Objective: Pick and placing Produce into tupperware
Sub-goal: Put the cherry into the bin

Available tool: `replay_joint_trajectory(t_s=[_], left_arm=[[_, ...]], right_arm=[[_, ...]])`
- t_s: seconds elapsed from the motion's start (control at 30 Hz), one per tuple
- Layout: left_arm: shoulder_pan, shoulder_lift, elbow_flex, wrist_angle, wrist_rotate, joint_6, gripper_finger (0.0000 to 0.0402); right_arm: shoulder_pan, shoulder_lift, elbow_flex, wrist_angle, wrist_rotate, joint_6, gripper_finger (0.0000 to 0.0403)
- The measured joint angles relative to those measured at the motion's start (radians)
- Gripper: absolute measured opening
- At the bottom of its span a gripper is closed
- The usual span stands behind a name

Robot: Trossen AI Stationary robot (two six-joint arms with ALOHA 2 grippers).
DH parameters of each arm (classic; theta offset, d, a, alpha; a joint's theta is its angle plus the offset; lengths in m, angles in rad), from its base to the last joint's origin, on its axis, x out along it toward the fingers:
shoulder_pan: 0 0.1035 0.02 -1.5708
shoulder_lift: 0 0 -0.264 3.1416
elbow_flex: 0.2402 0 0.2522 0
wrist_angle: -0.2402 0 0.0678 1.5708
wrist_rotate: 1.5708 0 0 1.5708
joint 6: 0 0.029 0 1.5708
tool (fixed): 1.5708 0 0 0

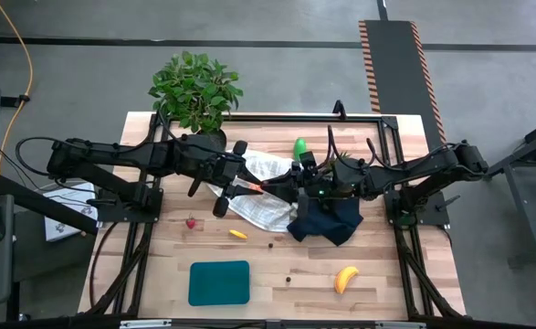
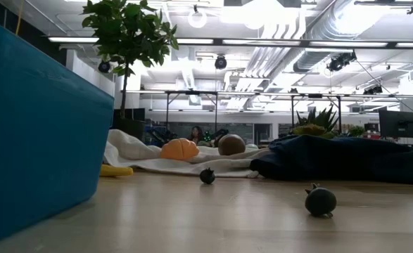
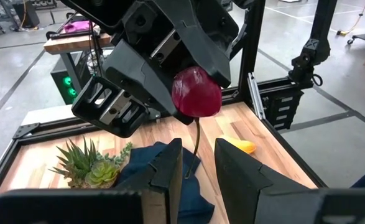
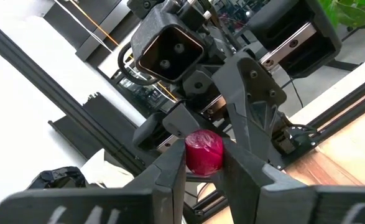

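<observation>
You have a pale wooden table (image 1: 158,274) on a grey floor, with a leafy potted plant (image 1: 194,87) at its far edge. The two arms meet nose to nose above the table's middle. The right gripper (image 4: 202,148) has its jaws pinched on the round body of a red piece (image 4: 204,152). Its thin stem hangs down into the narrow gap of the left gripper (image 3: 198,146), whose jaws stand slightly apart and do not visibly touch the stem. Under the meeting point lies a crumpled white cloth (image 1: 268,210), and an orange piece (image 2: 180,149) and a brown ball (image 2: 231,144) rest on it. A dark navy cloth (image 1: 327,224) is bunched just beside it, on your right arm's side. A green piece (image 1: 299,147) sits at the white cloth's far edge. On bare wood nearer the front edge are a small red bit (image 1: 191,222), a small yellow bit (image 1: 237,234) and two dark bits (image 1: 270,245). The banana (image 1: 345,279) lies front right. The teal tupperware (image 1: 219,282) sits front left, well apart from both grippers, and no produce shows inside it.
</observation>
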Motion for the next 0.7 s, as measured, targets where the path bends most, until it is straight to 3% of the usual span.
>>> replay_joint_trajectory(t_s=[0.7], left_arm=[[0.000,0.000,0.000,0.022,-0.001,-0.005,0.0080]], right_arm=[[0.000,0.000,0.000,0.000,0.000,-0.008,0.0074]])
